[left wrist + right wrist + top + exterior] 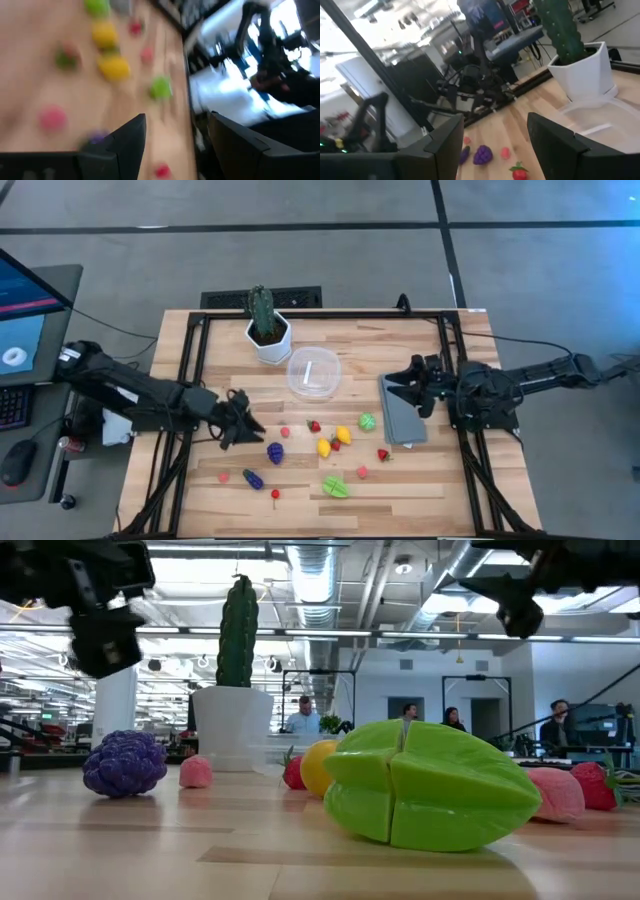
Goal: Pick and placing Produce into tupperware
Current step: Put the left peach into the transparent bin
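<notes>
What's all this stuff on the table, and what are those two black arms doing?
Toy produce: about a dozen, red, yellow, green, purple, pink; scattered over the table's near half.
Clear container: one, see-through, mid-table beside the pot, empty.
Cactus: one, green, in a white pot at the far edge.
Grey cloth: one, flat, right of the container.
Left gripper: open, empty, above the table by the purple pieces.
Right gripper: open, empty, over the cloth.

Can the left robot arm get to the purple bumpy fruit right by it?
Probably yes. The left gripper hangs open next to the purple bumpy fruit, with only bare table between them. Nothing seems to block the way.
</notes>
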`<action>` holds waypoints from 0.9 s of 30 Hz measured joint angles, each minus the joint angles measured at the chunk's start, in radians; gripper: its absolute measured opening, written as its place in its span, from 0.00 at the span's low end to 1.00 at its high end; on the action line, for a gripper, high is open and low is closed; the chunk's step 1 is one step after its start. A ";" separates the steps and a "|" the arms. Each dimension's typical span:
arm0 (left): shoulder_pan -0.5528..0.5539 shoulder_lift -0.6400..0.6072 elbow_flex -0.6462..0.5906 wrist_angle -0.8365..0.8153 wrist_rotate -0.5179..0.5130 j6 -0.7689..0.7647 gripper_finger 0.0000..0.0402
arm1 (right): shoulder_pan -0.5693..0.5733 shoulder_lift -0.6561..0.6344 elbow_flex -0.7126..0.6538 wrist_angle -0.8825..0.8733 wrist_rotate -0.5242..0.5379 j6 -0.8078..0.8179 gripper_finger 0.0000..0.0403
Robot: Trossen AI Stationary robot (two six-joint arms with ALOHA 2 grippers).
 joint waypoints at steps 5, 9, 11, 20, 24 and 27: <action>-0.021 0.047 0.028 -0.047 0.184 -0.187 0.51 | 0.004 0.082 0.100 -0.058 -0.005 -0.066 0.60; -0.042 0.050 0.033 -0.020 0.165 -0.228 0.51 | 0.000 0.118 0.153 -0.078 -0.016 -0.118 0.60; -0.040 0.050 0.033 -0.015 0.095 -0.206 0.51 | -0.007 0.127 0.170 -0.075 -0.021 -0.136 0.60; 0.037 0.050 0.033 0.047 0.000 -0.012 0.51 | 0.004 0.127 0.191 -0.076 -0.030 -0.121 0.60; -0.009 0.050 0.033 0.031 -0.002 0.086 0.51 | 0.012 0.132 0.191 -0.079 -0.029 -0.120 0.60; -0.048 0.050 0.047 -0.020 0.001 0.102 0.51 | 0.011 0.131 0.191 -0.079 -0.028 -0.097 0.60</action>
